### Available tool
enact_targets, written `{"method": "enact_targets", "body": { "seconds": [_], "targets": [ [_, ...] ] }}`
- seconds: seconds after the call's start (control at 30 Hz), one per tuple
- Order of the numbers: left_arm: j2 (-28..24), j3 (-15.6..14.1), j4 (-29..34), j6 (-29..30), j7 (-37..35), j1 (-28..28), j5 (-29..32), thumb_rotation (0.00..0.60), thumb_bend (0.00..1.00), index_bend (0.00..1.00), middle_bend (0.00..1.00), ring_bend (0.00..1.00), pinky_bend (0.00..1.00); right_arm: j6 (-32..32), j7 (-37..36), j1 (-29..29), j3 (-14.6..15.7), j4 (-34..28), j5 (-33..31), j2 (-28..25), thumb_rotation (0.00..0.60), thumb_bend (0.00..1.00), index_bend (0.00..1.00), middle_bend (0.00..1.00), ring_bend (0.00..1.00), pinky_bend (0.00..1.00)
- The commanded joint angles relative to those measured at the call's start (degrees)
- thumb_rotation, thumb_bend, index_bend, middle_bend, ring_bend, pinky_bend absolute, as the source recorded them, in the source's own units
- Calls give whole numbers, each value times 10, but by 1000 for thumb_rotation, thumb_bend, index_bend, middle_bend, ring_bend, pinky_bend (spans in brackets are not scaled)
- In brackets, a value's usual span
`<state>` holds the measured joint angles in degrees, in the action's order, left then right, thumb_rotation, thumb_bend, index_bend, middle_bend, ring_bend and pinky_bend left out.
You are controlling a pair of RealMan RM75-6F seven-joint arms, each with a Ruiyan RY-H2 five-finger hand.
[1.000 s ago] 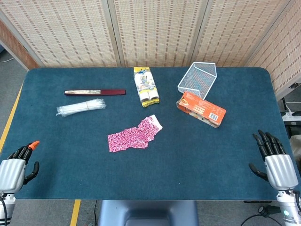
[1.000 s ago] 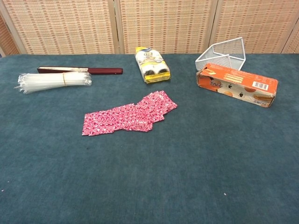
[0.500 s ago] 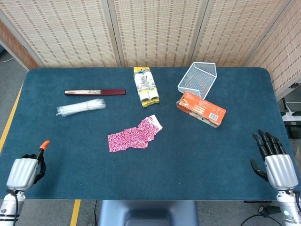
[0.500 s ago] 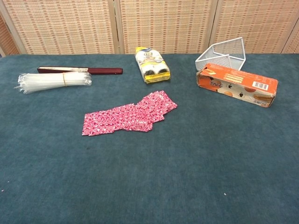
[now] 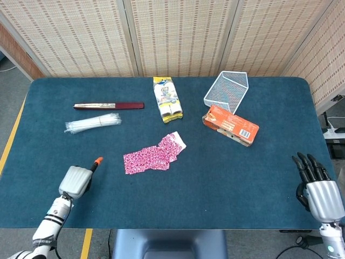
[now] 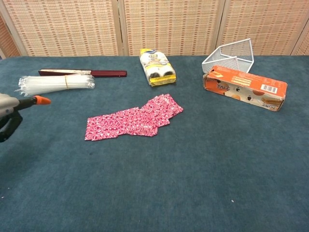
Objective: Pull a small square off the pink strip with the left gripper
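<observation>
The pink strip (image 5: 154, 155) of small patterned squares lies folded near the middle of the blue table, and shows in the chest view too (image 6: 133, 119). My left hand (image 5: 77, 178) hovers over the table to the left of the strip, apart from it, one orange-tipped finger pointing at it and the other fingers curled in. In the chest view the left hand (image 6: 12, 110) enters at the left edge. It holds nothing. My right hand (image 5: 318, 189) sits at the table's right front corner with its fingers spread, empty.
A bundle of clear straws (image 5: 92, 123) and a dark red flat case (image 5: 109, 106) lie at the back left. A yellow pack (image 5: 168, 99), a white wire basket (image 5: 226, 89) and an orange box (image 5: 230, 125) stand behind and to the right of the strip.
My left hand has moved from the table's left front corner rightward and down toward the pink strip, entering the chest view. The right hand has drawn back slightly.
</observation>
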<state>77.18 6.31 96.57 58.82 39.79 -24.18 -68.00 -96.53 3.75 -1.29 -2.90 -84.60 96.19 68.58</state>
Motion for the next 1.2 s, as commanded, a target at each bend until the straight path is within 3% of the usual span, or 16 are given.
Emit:
{"method": "enact_targets", "body": {
  "seconds": [0.03,0.17,0.37,0.9,1.2],
  "targets": [
    [27,6,0,-25,22,-30,34,600,830,0,696,672,597,-190,-36,39,-18,87,78,55,600,972,174,288,165,467],
    [44,5,-9,-36,38,-53,56,600,830,0,696,673,598,-211,-51,40,-28,102,76,65,600,993,308,450,329,571],
    [63,1,-11,-39,56,-80,80,600,830,0,696,676,600,-213,-59,41,-32,97,71,67,600,1000,484,533,454,635],
    [58,-30,-3,-41,52,-111,103,600,832,0,694,676,601,-183,-62,38,-33,68,54,54,600,1000,488,536,455,635],
    [90,-35,-28,-48,66,-139,147,600,833,8,693,676,601,-102,-35,25,-25,31,22,29,600,1000,491,536,469,641]
  ]
}}
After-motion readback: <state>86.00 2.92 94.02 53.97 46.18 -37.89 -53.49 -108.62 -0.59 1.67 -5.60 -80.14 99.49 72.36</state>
